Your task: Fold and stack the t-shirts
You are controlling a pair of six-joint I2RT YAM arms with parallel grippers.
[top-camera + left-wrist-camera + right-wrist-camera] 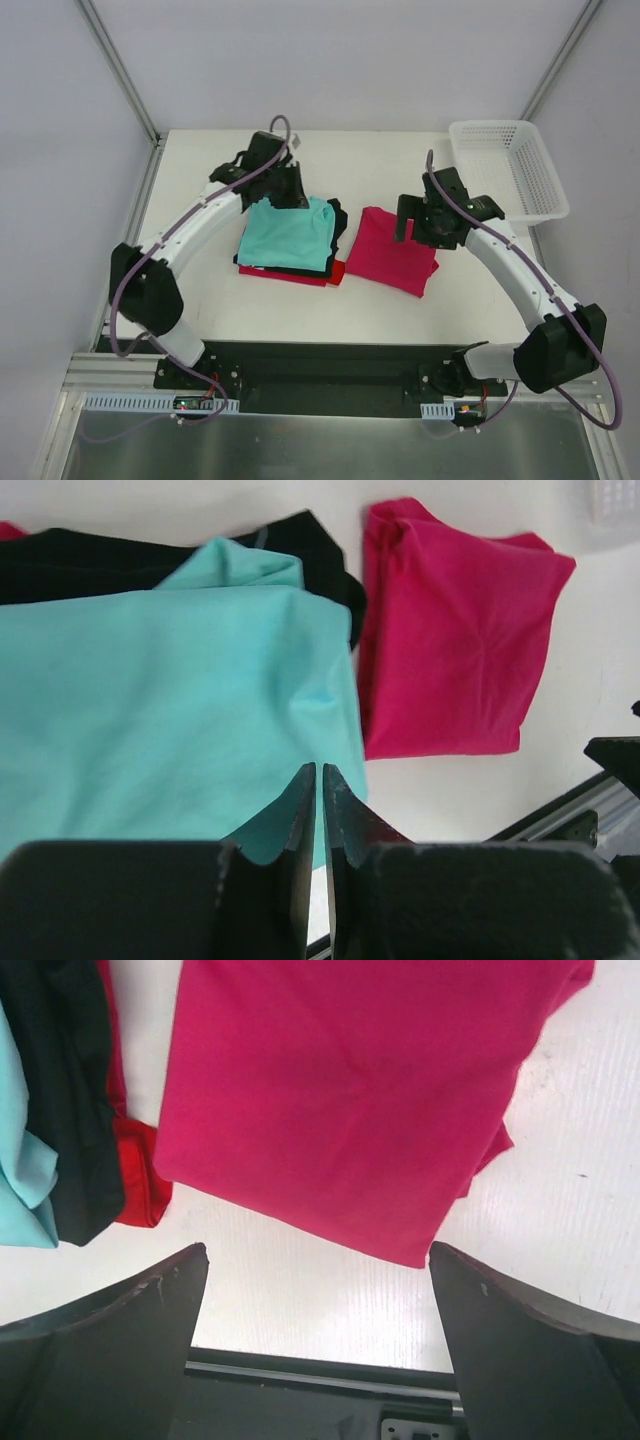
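Observation:
A folded crimson-pink t-shirt [391,251] lies flat on the table right of centre; it also shows in the left wrist view [455,640] and the right wrist view [350,1100]. Left of it is a stack: a teal t-shirt [290,234] on top, a black one [338,213] under it, a red one [290,275] at the bottom. My left gripper [320,775] is shut and empty, high above the far edge of the teal shirt [160,700]. My right gripper [318,1260] is wide open and empty, above the right side of the crimson-pink shirt.
A white plastic mesh basket [508,168] stands at the back right corner of the table. The black rail of the arm bases [320,360] runs along the near edge. Grey walls and frame posts enclose the table.

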